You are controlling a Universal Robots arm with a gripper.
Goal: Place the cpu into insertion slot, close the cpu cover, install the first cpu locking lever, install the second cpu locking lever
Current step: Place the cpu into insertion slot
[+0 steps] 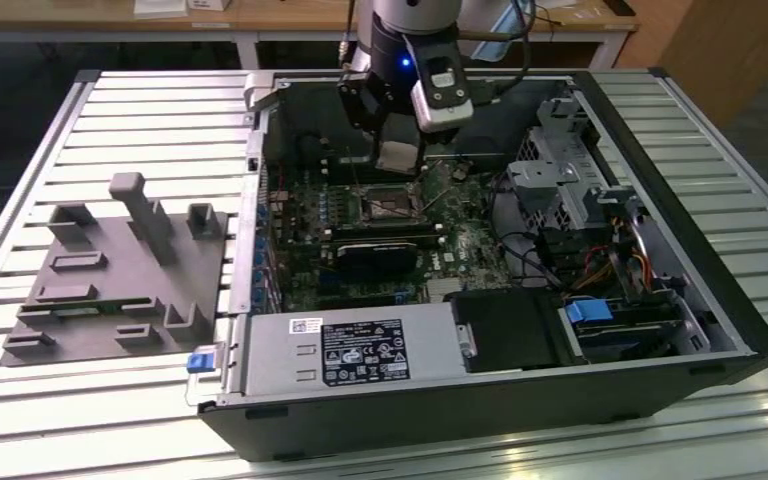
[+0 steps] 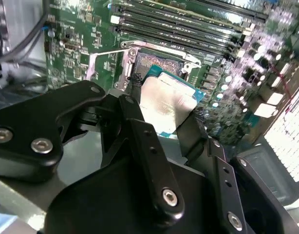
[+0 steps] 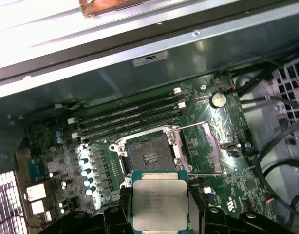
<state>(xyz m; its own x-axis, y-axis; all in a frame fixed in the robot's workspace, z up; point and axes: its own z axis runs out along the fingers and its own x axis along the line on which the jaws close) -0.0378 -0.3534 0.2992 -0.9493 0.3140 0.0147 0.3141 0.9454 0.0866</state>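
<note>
The cpu (image 3: 158,204), a flat square chip with a silvery top, is held by its edges just above the motherboard, and my gripper (image 3: 159,194) is shut on it. In the second wrist view the cpu (image 2: 165,100) sits tilted between the black fingers (image 2: 136,105) of the gripper (image 2: 164,107). The insertion slot (image 3: 149,155) lies bare and dark just beyond the chip, apart from it. The cpu cover (image 3: 208,148) is swung open beside the slot, also seen as the cpu cover (image 2: 103,63). In the exterior view my gripper (image 1: 398,155) hangs over the insertion slot (image 1: 387,205).
An open computer case (image 1: 704,300) lies on a slatted table. Memory slots (image 3: 130,114) run beside the socket. A drive cage (image 1: 578,190) and cables crowd the exterior view's right, a power supply (image 1: 357,350) the front. A grey fixture (image 1: 111,265) stands at the exterior view's left.
</note>
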